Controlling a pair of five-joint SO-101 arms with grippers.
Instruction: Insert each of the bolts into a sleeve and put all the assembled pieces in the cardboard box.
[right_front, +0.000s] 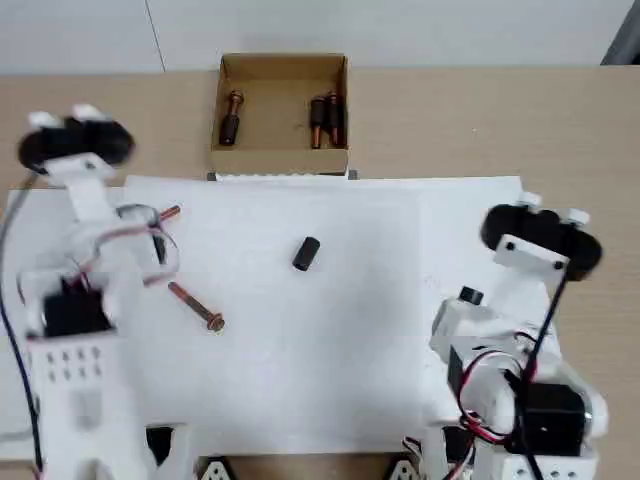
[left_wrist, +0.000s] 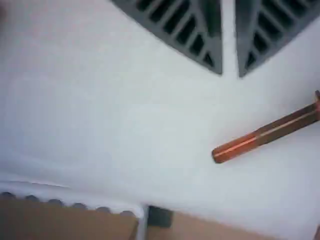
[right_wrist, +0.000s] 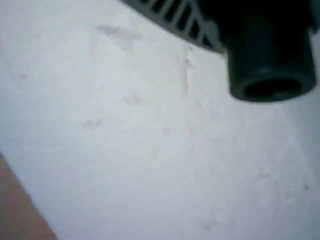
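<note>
A cardboard box (right_front: 283, 157) at the table's far edge holds three bolt-and-sleeve pieces (right_front: 325, 120). One loose black sleeve (right_front: 306, 253) lies mid-sheet. A copper bolt (right_front: 196, 306) lies to its left. A second bolt (left_wrist: 265, 134) lies just past my left gripper (left_wrist: 229, 65). That gripper is shut, with only a thin slit between its grey fingers (left_wrist: 195, 30), low over the white sheet. At the right, my right gripper (right_front: 464, 306) is shut on another black sleeve (right_wrist: 270, 65), whose open end faces the sheet.
A white sheet (right_front: 380, 330) covers most of the table; bare wood shows around it. Both arm bases stand at the near corners. The sheet's edge and a dark clip (left_wrist: 160, 216) lie near the left gripper.
</note>
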